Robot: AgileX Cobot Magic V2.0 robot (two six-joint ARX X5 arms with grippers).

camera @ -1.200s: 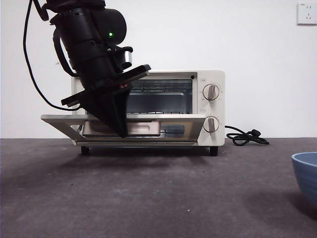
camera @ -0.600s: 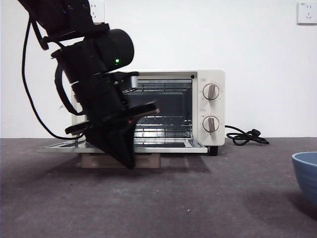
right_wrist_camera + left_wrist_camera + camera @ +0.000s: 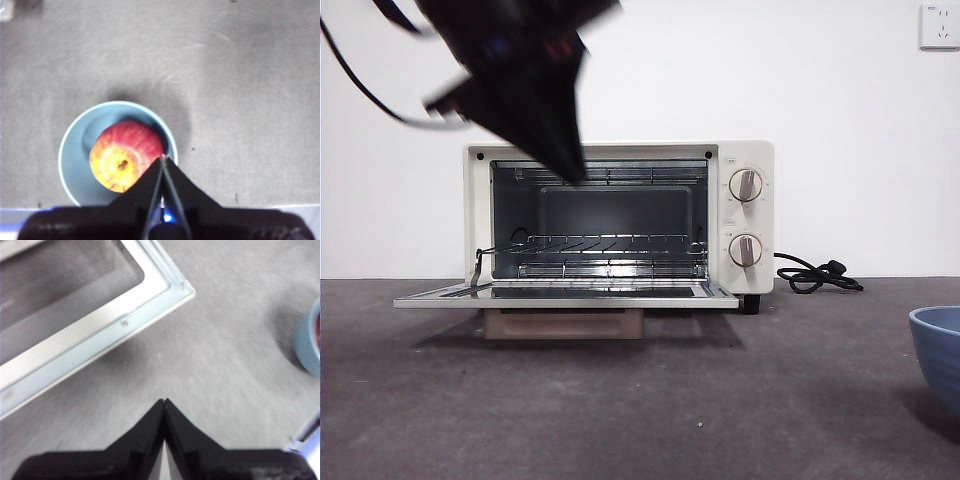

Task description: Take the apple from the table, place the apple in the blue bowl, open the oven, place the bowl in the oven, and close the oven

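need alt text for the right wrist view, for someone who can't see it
Seen from above, the apple, red with yellow streaks, sits inside the blue bowl on the dark grey table. The right gripper hovers over the bowl's rim, jaws shut and empty.

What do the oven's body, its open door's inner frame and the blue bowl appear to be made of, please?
The oven body looks like cream-painted sheet metal or plastic, smooth and matte; the look leaves that open. The door frame seems bare silvery metal, with a dull sheen and a small rivet. The blue bowl looks like smooth plastic or glazed ceramic, with an even colour and a pale thin rim.
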